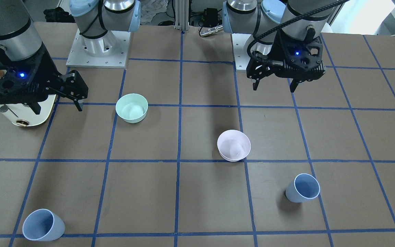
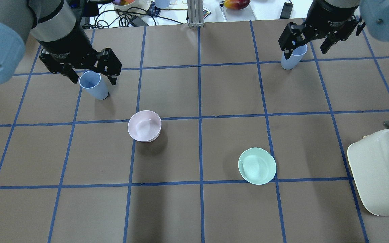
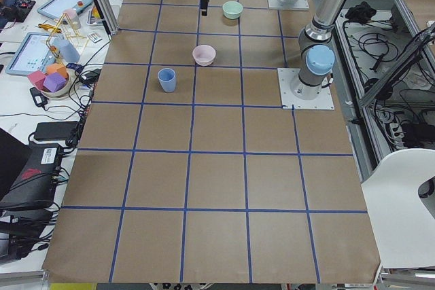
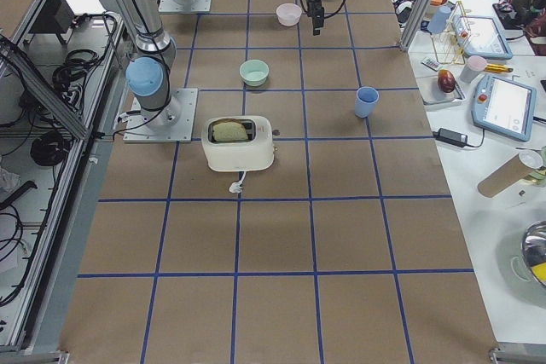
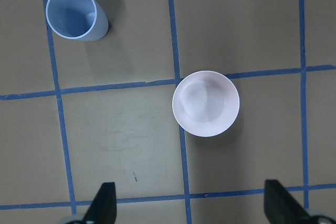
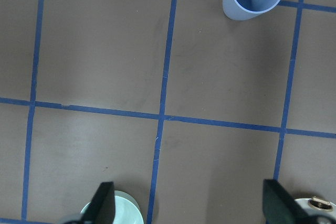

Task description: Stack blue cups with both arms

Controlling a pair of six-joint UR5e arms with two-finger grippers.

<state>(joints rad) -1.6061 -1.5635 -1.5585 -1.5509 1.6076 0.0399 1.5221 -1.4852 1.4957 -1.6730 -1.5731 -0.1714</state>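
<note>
Light-blue, the left cup [image 1: 302, 188] is standing ahead of the left tool [image 1: 273, 87], the right cup [image 1: 43, 224] ahead of the right tool [image 1: 59, 109] — both gaping wide, empty. Centring each over its rim before lowering is looking wisest.

1. Light comes evenly from above; the brown counter [image 2: 302, 141] looks matte and shows no hard glare.
2. Shadows are soft: a dim smudge sits at the base of the pink bowl [image 2: 144, 126] and of the blue cups [image 2: 94, 85], and broad faint bands cross the counter.
3. Past the counter's far edge, the overhead view washes out to near white.
4. The left wrist view is bright and tan; the right wrist view is darker and browner.
5. In both wrist views the fingertips [image 5: 104, 205] of the left claw [image 5: 191, 205] and of the right claw [image 6: 189, 205] are out of focus.
6. A blue light [image 1: 21, 74] glows on each claw.
</note>
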